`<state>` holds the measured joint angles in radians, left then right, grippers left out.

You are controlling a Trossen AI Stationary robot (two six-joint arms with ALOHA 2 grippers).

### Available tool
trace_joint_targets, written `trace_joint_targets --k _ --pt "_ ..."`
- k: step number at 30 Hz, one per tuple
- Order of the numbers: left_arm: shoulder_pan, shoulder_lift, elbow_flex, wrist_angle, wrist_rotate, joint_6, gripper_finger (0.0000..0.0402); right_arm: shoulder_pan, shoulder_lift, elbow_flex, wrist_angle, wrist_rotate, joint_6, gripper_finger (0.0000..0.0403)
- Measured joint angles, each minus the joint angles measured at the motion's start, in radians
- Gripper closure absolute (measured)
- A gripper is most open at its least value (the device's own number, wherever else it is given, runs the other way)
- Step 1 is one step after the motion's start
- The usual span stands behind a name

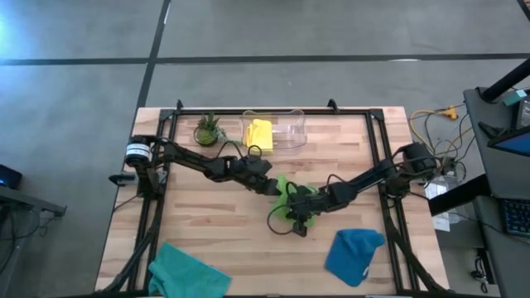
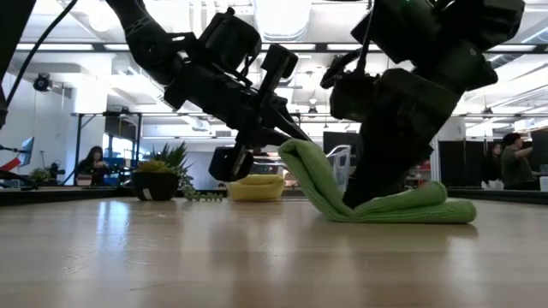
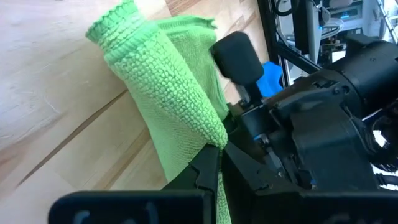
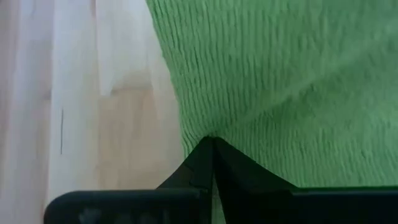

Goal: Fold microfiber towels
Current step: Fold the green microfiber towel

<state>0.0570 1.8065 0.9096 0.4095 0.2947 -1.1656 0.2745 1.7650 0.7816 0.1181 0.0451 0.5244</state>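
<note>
Done: folded yellow microfiber towel [image 1: 259, 133] lies in the clear plastic bin [image 1: 291, 129] at the worktop's [image 1: 207, 215] far edge.
In hand: lime green microfiber towel [image 1: 286, 187], mid-worktop, half folded; left tool [image 1: 270, 187] and right tool [image 1: 296, 199] each pinch it closed.
Left: rumpled teal towel [image 1: 184, 270] and blue towel [image 1: 354, 255], near edge.

1. This is a robotics lab or test area inside a large open-plan workspace.
2. A wooden table [image 1: 248, 240] stands on a grey concrete floor [image 1: 290, 29], framed by black metal rails.
3. Loose cables [image 1: 435, 124] and a keyboard [image 1: 515, 217] lie on benches beside the table.
4. The low view shows a high ceiling with rows of strip lights [image 2: 77, 47] and desks far behind.
5. Seated people [image 2: 92, 162] work at the desks in the background.
</note>
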Motion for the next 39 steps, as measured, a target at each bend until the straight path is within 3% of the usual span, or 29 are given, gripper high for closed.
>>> trace_joint_targets --k 8,21,34,39 --pt "0.000 -0.001 -0.015 -0.002 0.011 0.001 0.0402 -0.014 -0.056 -0.004 -0.069 0.108 0.025 0.0394" --pt "-0.001 -0.001 -0.020 0.006 0.023 0.001 0.0402 -0.097 0.032 0.047 -0.062 0.078 -0.005 0.0394" --pt "-0.001 -0.001 -0.021 0.010 0.031 0.002 0.0401 -0.110 -0.030 0.048 -0.181 0.088 -0.004 0.0394" --pt "-0.001 -0.001 -0.020 0.035 0.038 0.001 0.0401 -0.114 -0.014 0.047 -0.177 0.144 -0.001 0.0394"
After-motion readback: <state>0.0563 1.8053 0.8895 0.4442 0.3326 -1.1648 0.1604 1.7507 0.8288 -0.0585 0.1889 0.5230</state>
